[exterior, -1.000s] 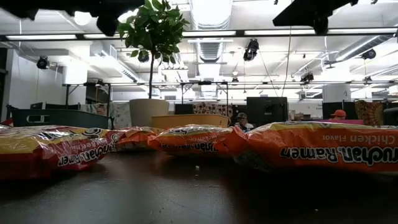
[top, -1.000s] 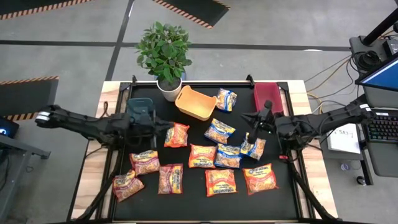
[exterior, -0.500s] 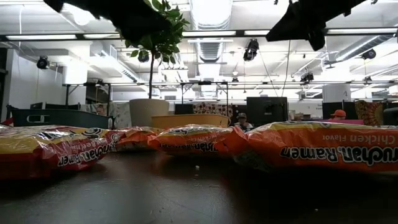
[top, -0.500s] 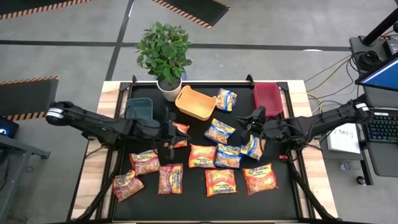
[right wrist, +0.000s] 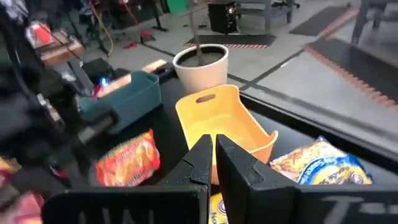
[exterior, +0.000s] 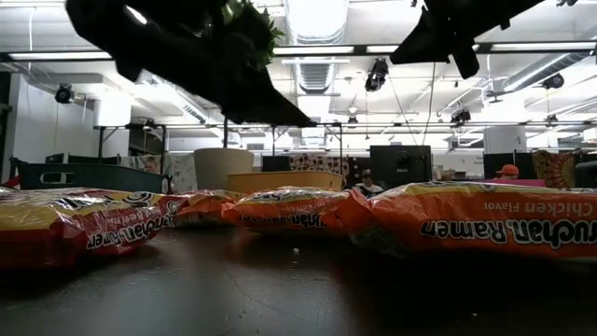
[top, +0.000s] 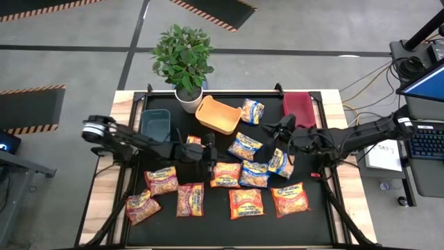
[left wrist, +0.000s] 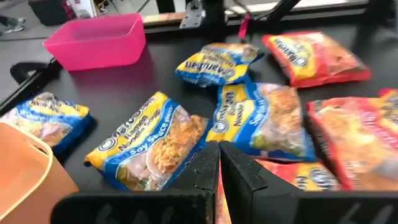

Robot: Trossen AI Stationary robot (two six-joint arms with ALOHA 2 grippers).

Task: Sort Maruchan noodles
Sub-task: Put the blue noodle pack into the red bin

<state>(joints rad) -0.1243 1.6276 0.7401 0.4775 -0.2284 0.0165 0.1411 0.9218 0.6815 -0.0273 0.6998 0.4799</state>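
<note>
Maruchan noodles lie scattered over the black table: blue-and-yellow packets (top: pixel 245 146) (top: pixel 254 173) (top: pixel 252 111), orange ones (top: pixel 225 173) (top: pixel 246 203) and pinkish-red ones (top: pixel 161 180) (top: pixel 190 199). My left gripper (top: pixel 209 156) (left wrist: pixel 217 163) is shut with nothing in it. It hovers at mid-table over an orange packet (top: pixel 195 141), pointing at a blue packet (left wrist: pixel 149 146). My right gripper (top: pixel 270 136) (right wrist: pixel 213 150) is also shut on nothing. It hangs above the blue packets and faces the orange bin (right wrist: pixel 224 121).
At the table's far edge stand a dark teal bin (top: pixel 155 123), the orange bin (top: pixel 218 114), a red bin (top: pixel 299 109) and a potted plant (top: pixel 184 62). Bare black table shows along the near edge (top: pixel 229 232).
My left arm has reached out from the table's left toward its middle and sunk lower, so that it now covers most of the orange packet. My right gripper has gone a little toward the table's left and rolled. No packet has moved.
</note>
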